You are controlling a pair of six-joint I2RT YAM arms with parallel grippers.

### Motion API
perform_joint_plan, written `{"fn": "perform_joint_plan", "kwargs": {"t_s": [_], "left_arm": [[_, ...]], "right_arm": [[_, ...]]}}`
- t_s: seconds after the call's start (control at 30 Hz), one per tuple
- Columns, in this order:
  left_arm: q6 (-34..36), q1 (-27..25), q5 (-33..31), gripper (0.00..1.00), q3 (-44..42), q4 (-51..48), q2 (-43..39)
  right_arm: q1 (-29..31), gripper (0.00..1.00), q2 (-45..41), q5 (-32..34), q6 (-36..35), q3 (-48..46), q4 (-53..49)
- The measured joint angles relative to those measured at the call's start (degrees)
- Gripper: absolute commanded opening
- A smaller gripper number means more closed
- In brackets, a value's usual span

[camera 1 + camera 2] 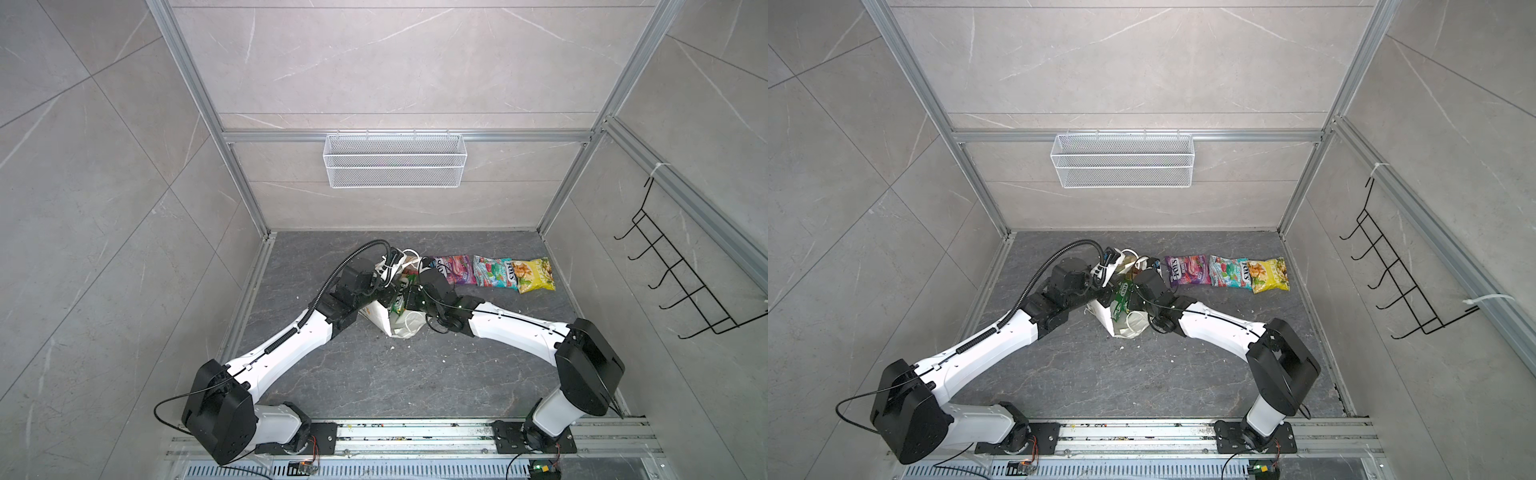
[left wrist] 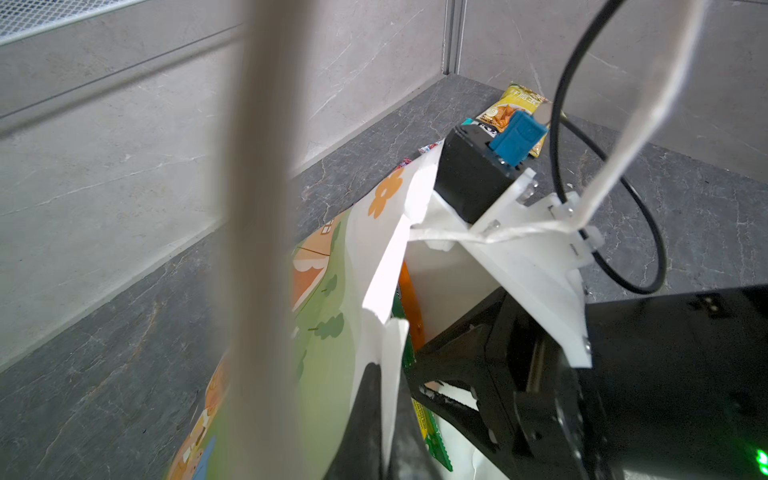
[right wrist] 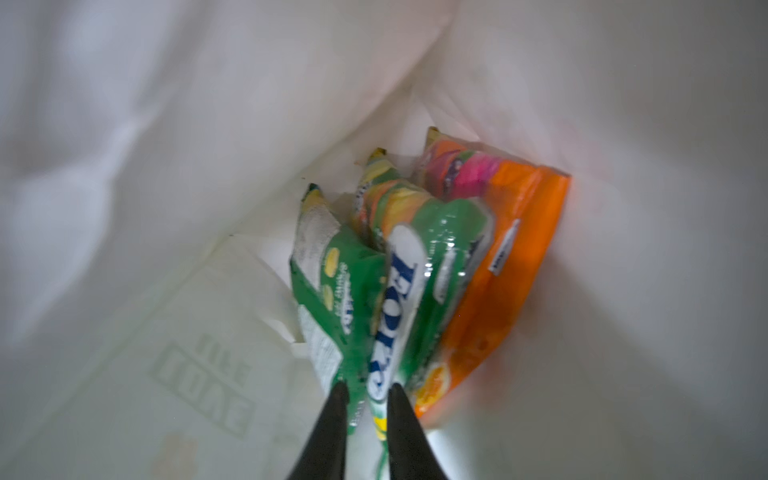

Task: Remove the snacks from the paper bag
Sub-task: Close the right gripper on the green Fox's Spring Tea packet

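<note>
The white paper bag stands mid-floor, its flower print showing in the left wrist view. My left gripper is shut on the bag's torn rim. My right gripper reaches down inside the bag, its fingers slightly apart around the top edges of a green packet and a green-yellow "FOX'S" packet. An orange packet leans behind them. Outside the bag, a purple packet, a teal packet and a yellow chip bag lie in a row on the floor.
A white wire-mesh basket hangs on the back wall. A black hook rack is on the right wall. Aluminium frame posts bound the dark stone floor. One bag cord handle hangs close before the left wrist camera.
</note>
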Motion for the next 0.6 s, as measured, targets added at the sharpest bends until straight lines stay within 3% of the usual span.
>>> {"fn": "perform_joint_plan", "kwargs": {"t_s": [0.6], "left_arm": [[-0.02, 0.04, -0.04, 0.0, 0.0, -0.2, 0.92]], "right_arm": [[-0.61, 0.31, 9.55, -4.28, 0.83, 4.74, -1.86]]}}
